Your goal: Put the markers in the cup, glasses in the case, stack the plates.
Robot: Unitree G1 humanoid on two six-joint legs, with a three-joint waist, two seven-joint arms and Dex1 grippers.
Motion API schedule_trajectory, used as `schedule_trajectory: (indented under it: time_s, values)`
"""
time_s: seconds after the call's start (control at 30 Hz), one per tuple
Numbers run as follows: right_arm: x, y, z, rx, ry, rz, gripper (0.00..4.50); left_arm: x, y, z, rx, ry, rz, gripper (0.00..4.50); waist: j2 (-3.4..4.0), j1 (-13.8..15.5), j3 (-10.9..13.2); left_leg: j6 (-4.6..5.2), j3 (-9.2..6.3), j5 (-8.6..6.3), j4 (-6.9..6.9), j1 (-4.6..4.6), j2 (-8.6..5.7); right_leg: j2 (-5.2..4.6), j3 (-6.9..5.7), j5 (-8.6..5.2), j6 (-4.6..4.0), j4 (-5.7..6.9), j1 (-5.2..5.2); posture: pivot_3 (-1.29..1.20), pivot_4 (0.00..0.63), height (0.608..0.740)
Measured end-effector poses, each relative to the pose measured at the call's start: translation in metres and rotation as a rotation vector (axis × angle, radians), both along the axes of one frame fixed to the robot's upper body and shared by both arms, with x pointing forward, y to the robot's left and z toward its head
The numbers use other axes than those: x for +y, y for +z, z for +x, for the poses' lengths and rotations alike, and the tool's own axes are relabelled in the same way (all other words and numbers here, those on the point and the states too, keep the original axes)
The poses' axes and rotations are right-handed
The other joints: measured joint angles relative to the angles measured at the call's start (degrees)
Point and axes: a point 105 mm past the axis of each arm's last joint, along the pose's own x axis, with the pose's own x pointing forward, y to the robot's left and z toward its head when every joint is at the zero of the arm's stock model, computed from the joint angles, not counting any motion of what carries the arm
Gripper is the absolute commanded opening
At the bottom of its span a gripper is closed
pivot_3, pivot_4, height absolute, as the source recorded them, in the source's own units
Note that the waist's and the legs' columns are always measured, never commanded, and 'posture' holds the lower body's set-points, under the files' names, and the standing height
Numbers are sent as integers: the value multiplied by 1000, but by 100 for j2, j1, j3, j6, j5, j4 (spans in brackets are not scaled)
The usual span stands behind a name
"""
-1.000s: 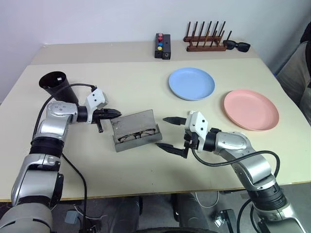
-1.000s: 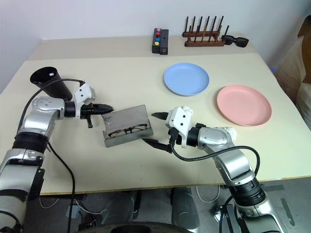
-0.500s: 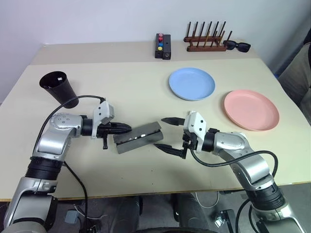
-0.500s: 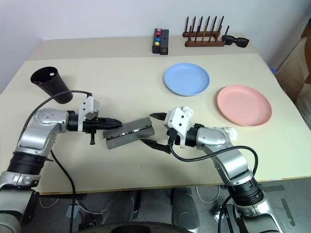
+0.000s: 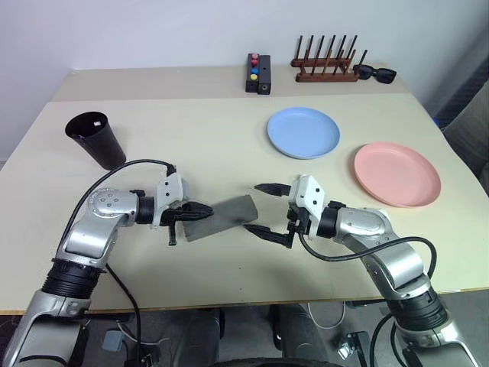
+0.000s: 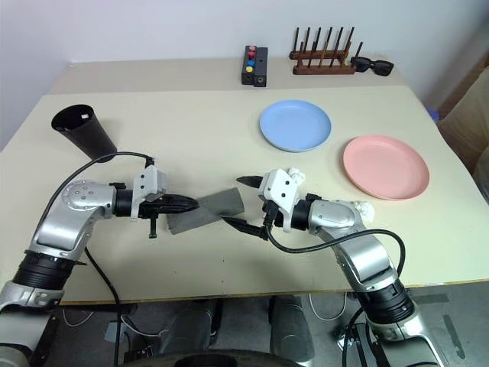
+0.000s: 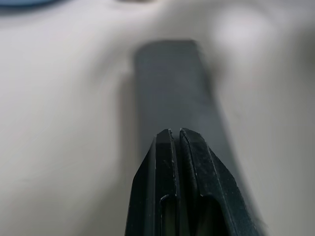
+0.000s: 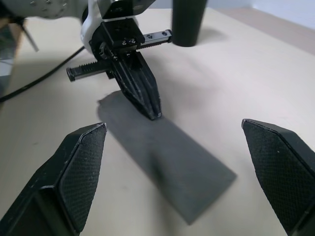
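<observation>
The grey case [image 5: 225, 215] lies shut on the table in front of me, and the glasses are hidden. My left gripper [image 5: 206, 213] is shut, its tips resting on the case's left end [image 8: 155, 115]. My right gripper [image 5: 252, 207] is open just off the case's right end, one finger [image 8: 83, 162] on either side and apart from it. The black cup [image 5: 95, 138] stands at the far left. The light blue plate [image 5: 303, 131] and the pink plate [image 5: 396, 173] lie side by side at the right, not touching. The markers are out of view.
Along the back edge stand a black box with coloured buttons [image 5: 257, 73], a wooden peg rack [image 5: 325, 70] and black sunglasses [image 5: 374, 73]. Bare tabletop stretches between the cup and the plates.
The case's lid, open a second ago with the glasses showing inside, is now down. My left gripper swung rightward onto it. The right gripper kept still.
</observation>
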Motion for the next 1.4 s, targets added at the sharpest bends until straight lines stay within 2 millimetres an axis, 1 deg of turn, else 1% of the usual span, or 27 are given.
schedule_trajectory:
  time_s: [0.1,0.17,0.23,0.27,0.37,0.43,0.53,0.6,0.67,0.7,0.73,0.8,0.83,0.87,0.9,1.0,1.03,1.27,1.33,1.37,1.4]
  values:
    - [-12,11,20,-61,-100,-15,4500,10,18,4,-31,62,-87,204,0,-28,0,0,0,0,-5,1,0,0,0,1,0,2,-4,0,150,739]
    - [-22,14,36,-95,-182,-37,4500,16,27,3,-58,86,-105,204,0,-35,0,0,1,0,-7,1,0,0,0,1,1,2,-5,0,150,739]
    - [-31,17,57,-131,-278,-73,4500,20,28,-1,-63,103,-110,204,2,-46,1,0,4,0,-8,1,0,0,2,2,-1,2,-6,0,150,739]
    - [-39,18,71,-151,-344,-100,4500,21,25,-4,-57,109,-107,204,3,-40,1,0,4,0,-7,1,0,0,2,2,-2,1,-7,0,150,739]
    - [-54,21,100,-211,-458,-181,4500,22,20,-10,-34,120,-110,204,3,-24,1,0,4,0,-8,0,0,0,1,2,-3,1,-7,0,150,739]
    - [-61,15,114,-232,-499,-250,4500,20,19,-13,-26,120,-117,204,2,-16,1,0,4,0,-8,-2,-1,0,1,2,-3,-2,-7,0,150,739]
    - [-72,0,135,-244,-533,-362,4500,13,19,-22,-18,97,-130,204,3,-35,2,0,7,0,-9,-4,-2,-1,3,2,-3,-9,-7,0,150,739]
    - [-79,-11,145,-247,-539,-436,4500,5,19,-28,-14,78,-149,204,4,-43,2,0,8,0,-11,-3,-2,-1,3,2,-4,-9,-7,0,150,739]
    - [-82,-20,150,-252,-530,-487,4500,-2,19,-31,-8,74,-169,204,5,-53,3,0,7,0,-13,-2,-1,0,3,3,-3,-8,-7,0,150,739]
    - [-83,-24,152,-256,-521,-507,4254,-3,19,-32,-7,79,-177,157,6,-60,3,0,7,0,-14,-2,-1,0,3,3,-3,-7,-8,0,150,739]
    - [-81,-24,154,-271,-512,-513,3968,-4,19,-32,-5,86,-184,138,5,-72,3,0,7,0,-14,-1,-1,0,3,3,-3,-7,-8,0,150,739]
    - [-82,-24,157,-300,-503,-545,3244,-7,19,-34,-2,94,-196,138,5,-127,3,-1,7,0,-13,-1,-2,0,4,3,-3,-7,-6,0,150,739]
    - [-83,-25,158,-305,-501,-553,2757,-8,19,-35,-1,96,-201,138,5,-142,3,-1,7,0,-13,-1,-2,0,4,3,-3,-7,-6,0,150,739]
    - [-84,-26,158,-306,-501,-557,2125,-9,19,-36,4,99,-210,138,5,-150,3,-1,6,0,-14,-1,-2,0,4,3,-2,-7,-6,0,150,739]
    - [-85,-29,159,-304,-502,-561,1713,-11,20,-36,6,99,-221,138,5,-158,3,-1,6,0,-14,-1,-2,0,4,3,-2,-7,-6,0,150,739]
    - [-84,-35,157,-303,-485,-571,131,-11,22,-36,4,108,-227,138,6,-178,3,-1,6,0,-15,0,-2,1,4,3,-2,-5,-7,0,150,739]
    - [-82,-35,157,-313,-481,-567,59,-11,22,-36,4,111,-228,138,6,-184,3,-1,6,0,-16,1,-2,1,4,4,-2,-4,-7,0,150,739]
    - [-78,-26,158,-391,-464,-582,59,-12,22,-35,4,113,-236,138,7,-177,4,-1,6,0,-17,2,-2,1,5,3,-2,-3,-7,0,150,739]
    - [-81,-15,157,-465,-458,-619,59,-12,23,-34,0,116,-244,138,16,-168,9,-1,6,0,-17,0,-4,0,6,3,-2,-3,-8,0,150,739]
    - [-83,-7,156,-504,-459,-628,59,-13,23,-33,-1,119,-250,138,17,-154,10,-1,6,0,-16,-2,-4,0,6,3,-2,-4,-9,0,150,739]
    - [-87,6,153,-551,-465,-631,59,-15,25,-30,-6,119,-260,138,17,-137,10,-1,5,1,-16,-4,-4,0,6,3,-1,-4,-9,0,150,739]
